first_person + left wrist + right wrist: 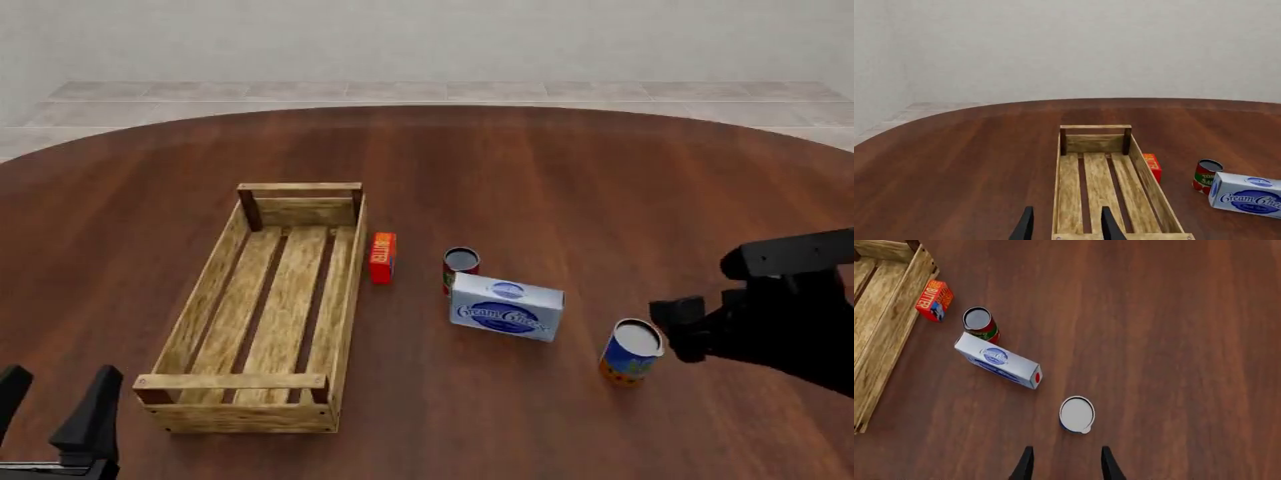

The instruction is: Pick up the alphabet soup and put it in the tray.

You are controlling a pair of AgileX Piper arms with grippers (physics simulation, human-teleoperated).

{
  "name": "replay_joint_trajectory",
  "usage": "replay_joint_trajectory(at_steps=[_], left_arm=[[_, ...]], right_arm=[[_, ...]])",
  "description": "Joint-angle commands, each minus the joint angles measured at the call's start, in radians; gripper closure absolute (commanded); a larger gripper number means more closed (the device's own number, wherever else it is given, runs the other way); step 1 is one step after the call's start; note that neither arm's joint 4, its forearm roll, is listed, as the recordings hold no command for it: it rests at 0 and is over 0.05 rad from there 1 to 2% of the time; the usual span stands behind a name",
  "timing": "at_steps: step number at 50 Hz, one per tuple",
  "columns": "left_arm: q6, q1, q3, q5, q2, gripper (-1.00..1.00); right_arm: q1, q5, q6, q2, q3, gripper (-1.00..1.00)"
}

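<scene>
The alphabet soup [630,352] stands upright on the table at the right, white top up; it also shows in the right wrist view [1076,414]. My right gripper [675,328] hovers just right of it and higher. It is open and empty, and the can lies a little ahead of its fingertips in the right wrist view [1067,465]. The tray [344,300] lies lengthwise on the left, empty, and shows in both wrist views [1151,190] [887,340]. My left gripper [51,408] is open and empty near the tray's near end [1067,227].
A blue-white cream cheese box [506,307] lies left of the soup. A small red can [461,268] stands behind it. An orange butter box [382,256] lies beside the tray's right wall. The brown round table [601,180] stretches beyond.
</scene>
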Motion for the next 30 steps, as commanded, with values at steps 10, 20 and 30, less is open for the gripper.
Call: replay_joint_trajectory(at_steps=[10,20,30], left_arm=[[0.0,0.0,0.0,0.0,0.0,-1.0],[0.0,0.0,0.0,0.0,0.0,-1.0],[0.0,0.0,0.0,0.0,0.0,-1.0]], right_arm=[[-0.015,-0.061,-0.019,0.108,0.03,-1.0],[-0.015,-0.144,-0.017,0.196,0.043,-1.0],[-0.01,-0.213,-0.007,0.274,0.052,-1.0]])
